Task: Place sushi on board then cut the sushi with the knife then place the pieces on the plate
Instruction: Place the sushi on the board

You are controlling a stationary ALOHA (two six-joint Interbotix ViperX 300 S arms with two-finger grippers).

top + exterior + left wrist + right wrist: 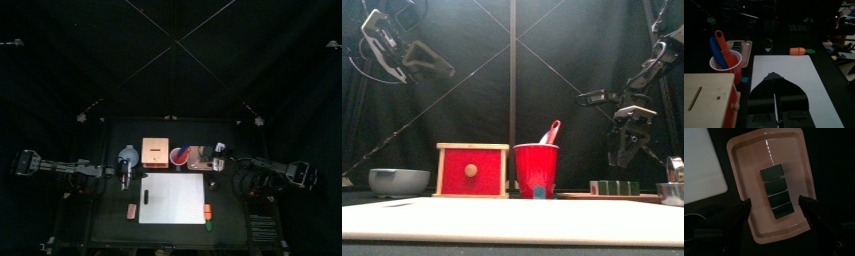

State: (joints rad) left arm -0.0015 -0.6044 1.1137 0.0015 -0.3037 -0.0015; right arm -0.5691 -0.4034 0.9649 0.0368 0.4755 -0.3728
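**Task item:** the dark green toy sushi roll (776,192), four blocks in a row, lies lengthwise in the flat pink tray (743,163), at the centre of the right wrist view. It is not yet on the white cutting board (174,197).

**Nearer arm:** the right gripper (777,211). Its jaws stand wide apart and empty, one either side of the roll's lower end and set across its short width. The front view, right of frame, shows it above the roll and not touching.

**Judgement:** a straight descent should bracket the roll. The blocks may part if gripped at one end.

**Other arm:** the left gripper (773,76) hangs by the board's left edge in the top view, jaws closed together on nothing.
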